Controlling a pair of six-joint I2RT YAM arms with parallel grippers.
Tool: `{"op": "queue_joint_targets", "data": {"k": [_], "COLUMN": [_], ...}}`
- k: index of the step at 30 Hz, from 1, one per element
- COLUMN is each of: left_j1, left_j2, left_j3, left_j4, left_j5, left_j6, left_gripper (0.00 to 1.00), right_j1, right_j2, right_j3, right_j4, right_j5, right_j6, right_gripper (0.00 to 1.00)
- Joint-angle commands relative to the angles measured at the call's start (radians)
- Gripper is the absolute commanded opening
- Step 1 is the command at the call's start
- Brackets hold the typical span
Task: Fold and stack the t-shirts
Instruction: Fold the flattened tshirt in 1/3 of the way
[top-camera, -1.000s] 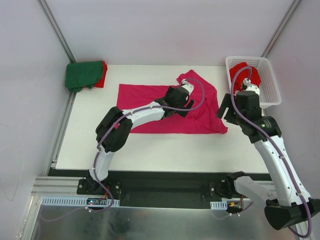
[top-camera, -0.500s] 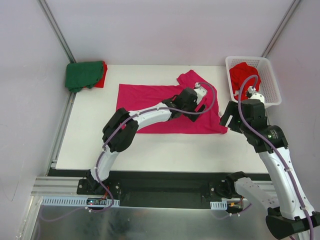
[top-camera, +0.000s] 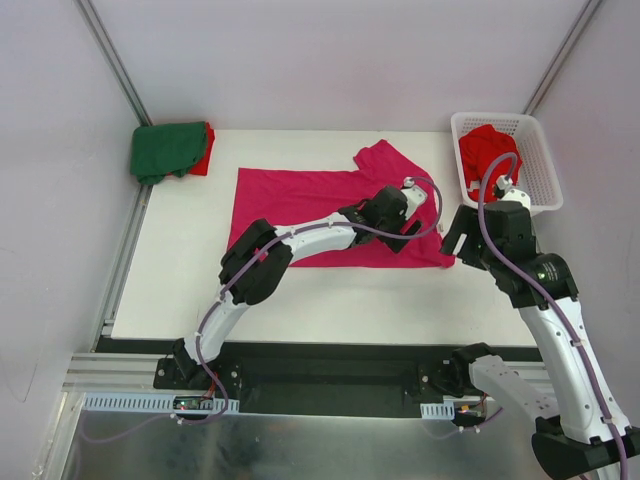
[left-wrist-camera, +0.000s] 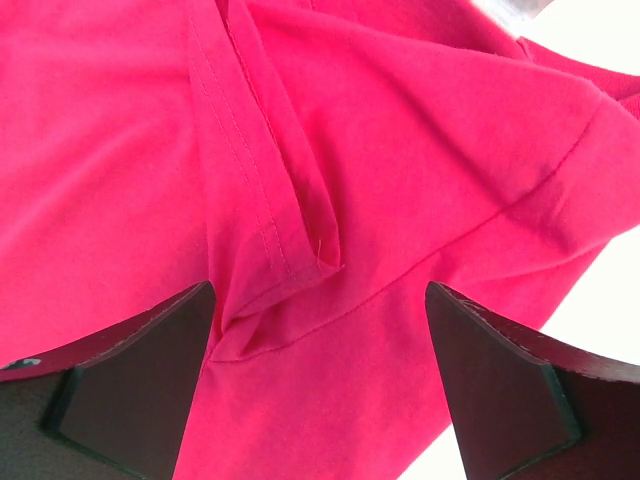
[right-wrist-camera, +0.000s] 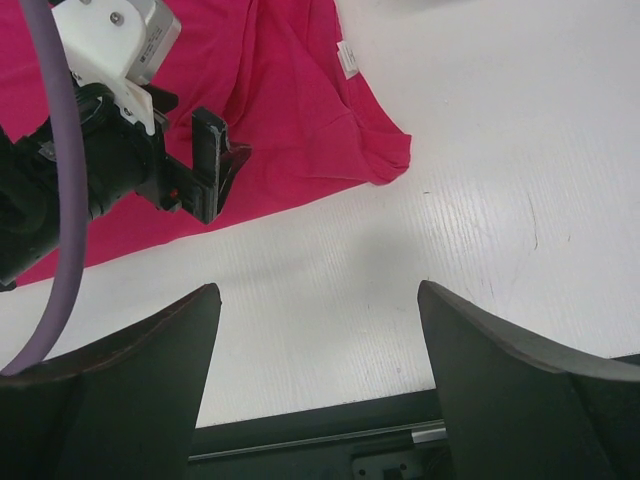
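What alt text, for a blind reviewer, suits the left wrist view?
A magenta-pink t-shirt fills the frame, a stitched hem fold running down its middle. The left gripper's dark fingers stand open over it, white table showing at the right edge.

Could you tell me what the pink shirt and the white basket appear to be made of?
Pink shirt: soft matte knit cloth, likely cotton jersey; it creases and shows a double-stitched hem. White basket: probably rigid moulded plastic, given its open lattice walls.

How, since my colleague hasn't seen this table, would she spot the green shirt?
Find the far left corner of the table, opposite the basket. The green shirt lies folded there, the only green cloth, atop a red one showing at its right edge.
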Motion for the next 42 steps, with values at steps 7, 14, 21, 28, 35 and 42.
{"op": "queue_joint_targets", "data": {"k": [7,14,21,28,35,42], "left_j1": [-0.004,-0.004,-0.004,-0.004,-0.006,-0.004], "left_j2": [0.052,0.082,0.094,0.080,0.068,0.068], "left_j3": [0.089,0.107,0.115,0.115,0.116,0.113], "left_j4": [0.009,0.009,0.009,0.006,0.009,0.009], "left_j5": [-0.047,-0.055,-0.061,-0.070,-0.064,-0.067], "left_j6": [0.032,0.035,0.035,0.033,0.038,0.033], "left_gripper": [0.74,0.64,0.40,0.21,0.27,0.45], "right_j1": [-0.004,-0.004,-0.004,-0.004,-0.004,-0.004], "right_j2": [-0.022,-0.022,-0.023,-0.017,-0.016,-0.017], "right_j3": [-0.003,-0.006,-0.010,-0.025,-0.037,-0.042], "right_j4": [-0.026,-0.034,-0.037,-0.031,-0.026,-0.026], "right_j5": [0.029,0.033,0.036,0.025,0.018,0.022], "right_j6": [-0.011,-0.017,-0.024,-0.020,-0.018,-0.021], "right_gripper": [0.84,0.85,0.85,0.85,0.86,0.86]}}
